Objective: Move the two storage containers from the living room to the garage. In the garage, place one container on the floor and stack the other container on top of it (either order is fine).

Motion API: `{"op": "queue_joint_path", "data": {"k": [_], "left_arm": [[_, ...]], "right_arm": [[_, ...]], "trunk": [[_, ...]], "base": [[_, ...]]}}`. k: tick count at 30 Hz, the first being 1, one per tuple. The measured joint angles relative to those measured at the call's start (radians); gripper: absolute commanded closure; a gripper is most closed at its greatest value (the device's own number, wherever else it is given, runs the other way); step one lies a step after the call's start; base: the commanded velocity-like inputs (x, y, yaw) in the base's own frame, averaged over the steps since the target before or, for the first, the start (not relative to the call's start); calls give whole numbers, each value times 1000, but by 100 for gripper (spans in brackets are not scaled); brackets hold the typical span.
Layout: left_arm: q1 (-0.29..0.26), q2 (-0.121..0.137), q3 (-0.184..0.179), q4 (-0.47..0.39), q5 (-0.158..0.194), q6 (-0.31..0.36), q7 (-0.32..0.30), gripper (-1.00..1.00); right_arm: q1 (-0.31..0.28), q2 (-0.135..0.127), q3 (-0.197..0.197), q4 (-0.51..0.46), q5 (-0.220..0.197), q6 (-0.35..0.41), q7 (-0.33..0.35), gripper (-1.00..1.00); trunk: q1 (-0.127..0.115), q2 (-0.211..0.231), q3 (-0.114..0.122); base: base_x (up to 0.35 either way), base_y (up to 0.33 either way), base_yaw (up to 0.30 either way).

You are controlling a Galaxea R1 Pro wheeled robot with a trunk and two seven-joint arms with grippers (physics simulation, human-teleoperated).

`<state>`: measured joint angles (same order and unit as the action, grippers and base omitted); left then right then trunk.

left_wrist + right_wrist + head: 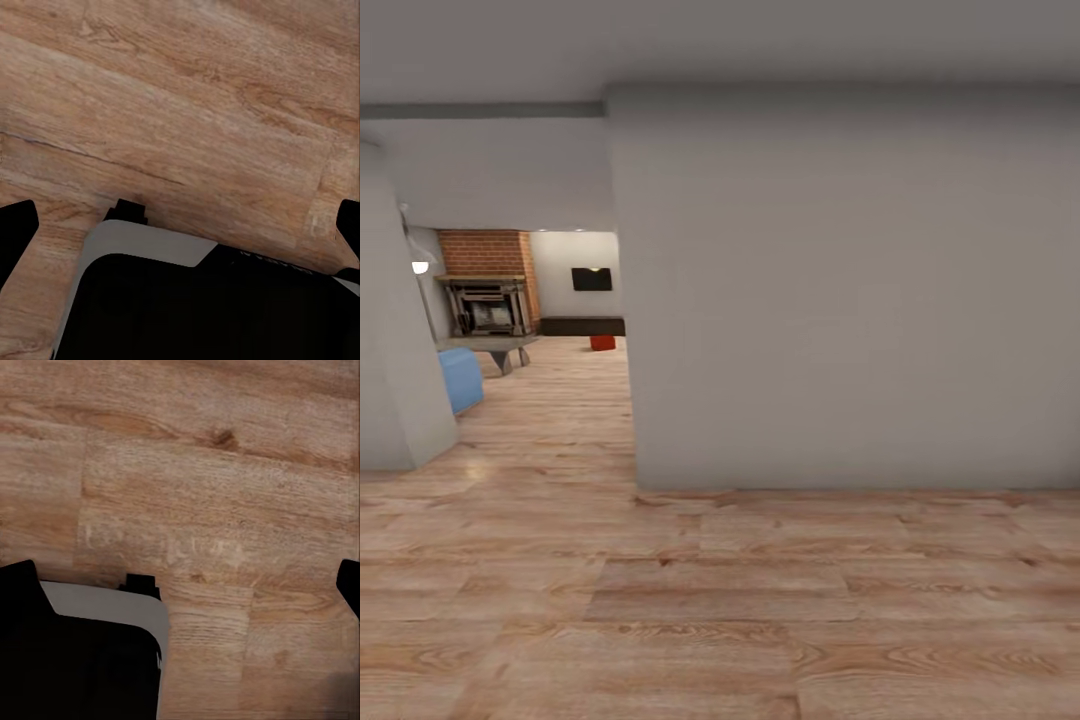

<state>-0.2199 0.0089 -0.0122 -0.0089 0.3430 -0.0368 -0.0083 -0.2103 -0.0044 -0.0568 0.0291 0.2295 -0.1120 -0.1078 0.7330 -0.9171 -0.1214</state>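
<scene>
Far off through the doorway, one orange-red storage container [601, 342] rests on the wood floor of the living room [560, 380], below the wall TV [591, 279]. In the left wrist view my left gripper [184, 217] is open, its dark fingertips [16, 229] spread to the frame's sides over bare planks. My right gripper [184, 577] is open too, with fingertips [349, 581] wide apart and nothing between them. The garage is out of view.
A large grey wall [840, 300] stands straight ahead, with a second wall corner [395, 380] at the left. Between them a passage leads to the brick fireplace [485, 290], blue sofa [460, 378] and coffee table [500, 348]. My own base [187, 300] shows under the wrist.
</scene>
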Motion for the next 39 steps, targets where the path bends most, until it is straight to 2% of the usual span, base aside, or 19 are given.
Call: {"op": "queue_joint_path", "data": {"k": [32,39], "left_arm": [[0,0,0,0,2,-2,0,-100],[0,0,0,0,3,-5,0,-100]], "right_arm": [[0,-3,-1,0,0,-2,-6,-100],[0,2,-1,0,-1,0,-6,-100]], "trunk": [[0,0,0],[0,0,0]], "base": [[322,0,273],[322,0,276]]}}
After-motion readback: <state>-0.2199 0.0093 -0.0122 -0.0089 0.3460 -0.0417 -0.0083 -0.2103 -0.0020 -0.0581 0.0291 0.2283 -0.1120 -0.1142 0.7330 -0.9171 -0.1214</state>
